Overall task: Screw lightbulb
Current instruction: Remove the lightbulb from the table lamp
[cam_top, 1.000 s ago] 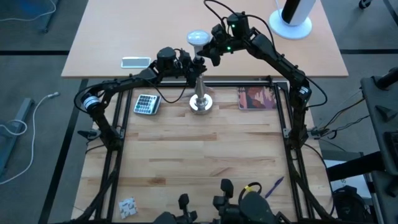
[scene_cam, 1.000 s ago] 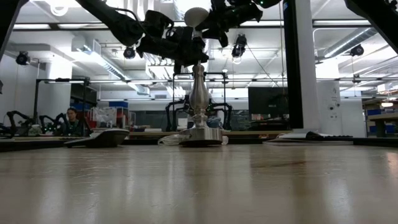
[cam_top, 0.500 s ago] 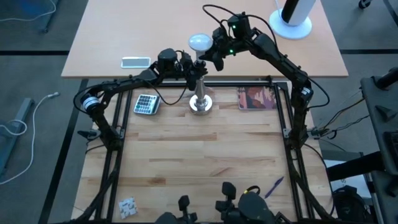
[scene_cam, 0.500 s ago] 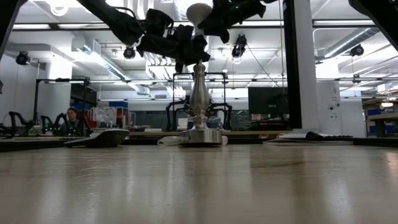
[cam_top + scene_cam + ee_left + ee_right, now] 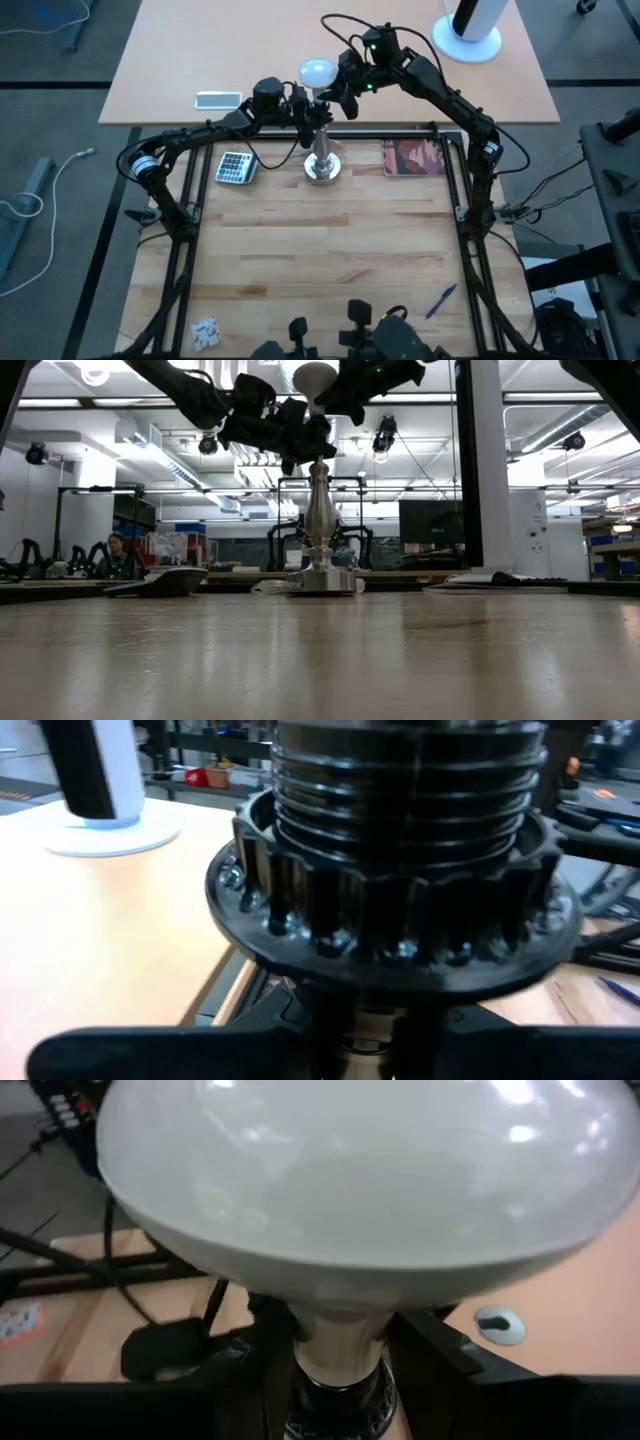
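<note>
Wooden table [image 5: 320, 250]: left gripper [image 5: 305, 108] clamps the silver stand's thin stem just below the black socket [image 5: 395, 920]; right gripper [image 5: 338, 88] pinches the white frosted lightbulb [image 5: 317, 72] (base seated in socket).

No text, label or number can be read anywhere

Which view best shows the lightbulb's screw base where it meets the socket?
None clearly: in the left wrist view the black socket's own outer threads and ribbed ring fill the picture. The right wrist view shows mostly the white dome and only the neck below it. The high view sees just the dome from above; the low view shows the dome between the arms, threads hidden.
</note>
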